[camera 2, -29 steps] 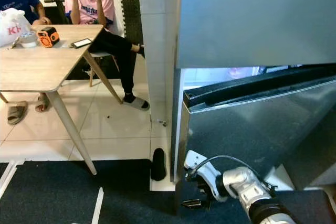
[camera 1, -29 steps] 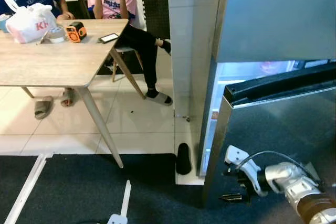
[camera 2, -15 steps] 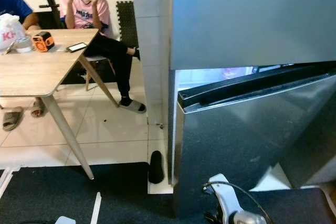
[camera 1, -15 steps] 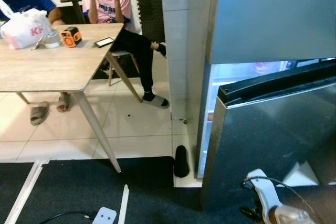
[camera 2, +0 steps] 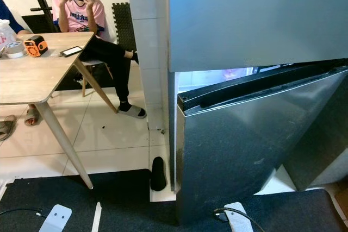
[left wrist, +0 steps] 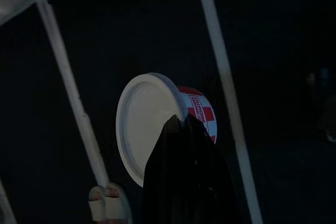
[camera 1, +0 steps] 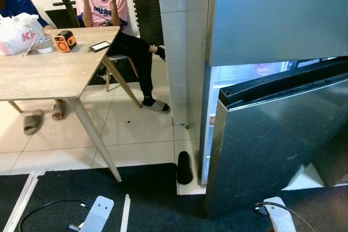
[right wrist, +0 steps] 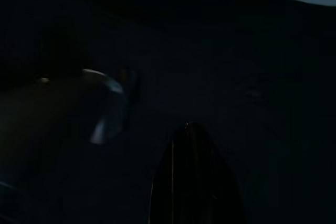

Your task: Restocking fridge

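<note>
The lower fridge door (camera 1: 277, 139) stands ajar, lit shelves showing behind it. The left gripper (left wrist: 184, 182), hanging low in shadow, has its jaws pinching a white-lidded tub (left wrist: 152, 124) with a red-and-white label too small to read. The right gripper (right wrist: 191, 177) is dark; I cannot tell its jaws' state. Next move, likely: widen the door, then lift the tub inside. The bag (camera 1: 22, 25) on the counter (camera 1: 49, 74) reads "KF".

We see pale floor tiles (camera 1: 136, 134), a dark carpet (camera 1: 152, 199) nearest us, a white tiled pillar (camera 1: 182, 42), a light wooden counter (camera 1: 49, 74) on slanted legs, two seated people behind it, a black foam mat (camera 1: 148, 12) against the wall.
</note>
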{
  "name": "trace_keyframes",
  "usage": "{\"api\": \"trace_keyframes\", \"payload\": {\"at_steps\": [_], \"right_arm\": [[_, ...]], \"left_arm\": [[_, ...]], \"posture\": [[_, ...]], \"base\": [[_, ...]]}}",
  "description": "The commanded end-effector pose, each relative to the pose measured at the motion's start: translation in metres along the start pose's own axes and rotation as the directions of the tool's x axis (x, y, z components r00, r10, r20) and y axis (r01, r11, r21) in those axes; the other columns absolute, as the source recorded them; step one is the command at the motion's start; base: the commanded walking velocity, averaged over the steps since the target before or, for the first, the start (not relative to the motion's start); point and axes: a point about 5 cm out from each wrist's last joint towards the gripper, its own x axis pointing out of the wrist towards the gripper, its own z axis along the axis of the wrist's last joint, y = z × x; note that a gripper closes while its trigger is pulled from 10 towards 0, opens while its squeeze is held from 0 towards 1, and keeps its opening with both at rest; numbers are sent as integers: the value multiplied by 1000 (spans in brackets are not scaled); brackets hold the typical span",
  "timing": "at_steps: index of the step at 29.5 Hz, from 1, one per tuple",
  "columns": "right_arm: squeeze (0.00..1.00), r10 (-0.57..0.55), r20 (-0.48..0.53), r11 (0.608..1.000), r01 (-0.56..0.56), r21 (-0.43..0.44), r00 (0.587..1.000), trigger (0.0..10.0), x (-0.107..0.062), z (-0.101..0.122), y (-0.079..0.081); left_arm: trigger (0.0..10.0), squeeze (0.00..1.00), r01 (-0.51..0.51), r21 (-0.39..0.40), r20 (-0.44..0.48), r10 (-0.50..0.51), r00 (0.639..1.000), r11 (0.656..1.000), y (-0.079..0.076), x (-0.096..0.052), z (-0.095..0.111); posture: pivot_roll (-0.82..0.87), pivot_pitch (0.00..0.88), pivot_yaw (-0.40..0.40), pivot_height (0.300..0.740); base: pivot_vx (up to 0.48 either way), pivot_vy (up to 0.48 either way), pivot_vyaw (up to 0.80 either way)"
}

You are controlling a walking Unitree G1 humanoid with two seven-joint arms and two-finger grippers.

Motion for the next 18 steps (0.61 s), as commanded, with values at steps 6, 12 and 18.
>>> {"api": "trace_keyframes", "payload": {"at_steps": [6, 12, 18], "right_arm": [[0, 6, -10, 1000, -6, 25, 1000, 0, 1, -6, 5], [0, 14, -15, 1000, -14, 25, 1000, 10000, 1, -7, 9], [0, 25, -18, 999, -25, 21, 1000, 10000, 2, -8, 14]], "left_arm": [[10000, 0, 39, -18, -63, -40, 997, 999, -16, -3, -18], [10000, 0, 43, -37, -90, -46, 995, 998, -19, -6, -29], [10000, 0, 53, -39, -104, -57, 993, 998, -22, -7, -33]], "posture": [[-25, 0, 22, 740], [-23, 0, 21, 740], [-21, 0, 17, 740]], "base": [[0, 0, 0], [0, 0, 0], [0, 0, 0]]}}
